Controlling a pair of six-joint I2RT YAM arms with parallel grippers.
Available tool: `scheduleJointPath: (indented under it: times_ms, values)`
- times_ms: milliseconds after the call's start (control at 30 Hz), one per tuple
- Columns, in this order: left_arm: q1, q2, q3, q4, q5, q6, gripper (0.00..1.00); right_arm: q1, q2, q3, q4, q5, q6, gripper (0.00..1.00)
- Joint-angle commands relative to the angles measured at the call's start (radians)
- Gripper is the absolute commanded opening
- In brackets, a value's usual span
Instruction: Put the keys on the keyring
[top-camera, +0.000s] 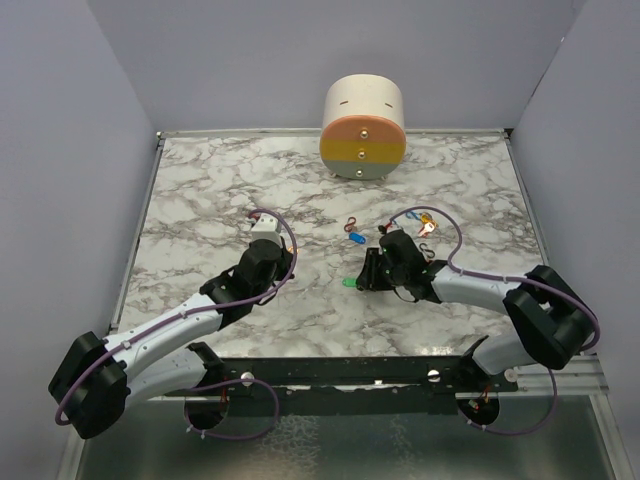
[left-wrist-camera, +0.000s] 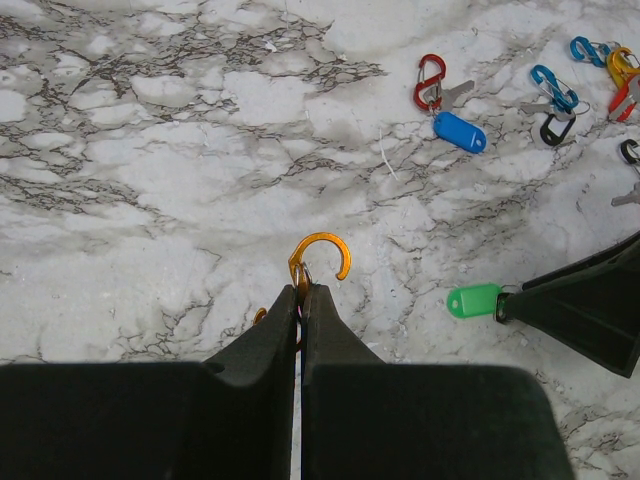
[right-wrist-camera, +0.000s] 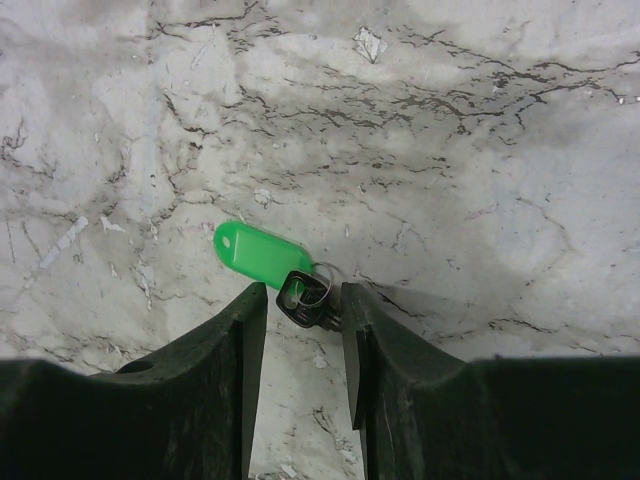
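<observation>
Right tool (right-wrist-camera: 303, 292) astride one green key (right-wrist-camera: 260, 254)

Green-tagged key (right-wrist-camera: 262, 255) lies flat within the right hand (right-wrist-camera: 303, 295); orange keyring clip (left-wrist-camera: 320, 255) pinched in left hand (left-wrist-camera: 302, 292).

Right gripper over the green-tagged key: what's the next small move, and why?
Probably close the right gripper on the key. It straddles the dark key head beside the green tag, with gaps showing either side, so nothing looks gripped yet. The left gripper is shut on the orange clip, ready to receive it.
</observation>
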Motion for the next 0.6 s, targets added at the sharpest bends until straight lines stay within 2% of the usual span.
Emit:
scheduleJointPath:
  times_ms: [0, 200, 567]
  values:
    - [-0.006, -0.018, -0.008, 0.010, 0.004, -0.003, 0.00, 0.005, 0.024, 0.015, 0.036, -0.027, 0.016, 0.36]
    - [-0.006, -0.020, -0.008, 0.008, 0.004, -0.001, 0.00, 0.005, 0.038, 0.018, 0.046, -0.025, 0.023, 0.34]
    - [-0.006, -0.020, -0.009, 0.006, 0.002, -0.001, 0.00, 0.005, 0.043, 0.020, 0.052, -0.005, 0.028, 0.25]
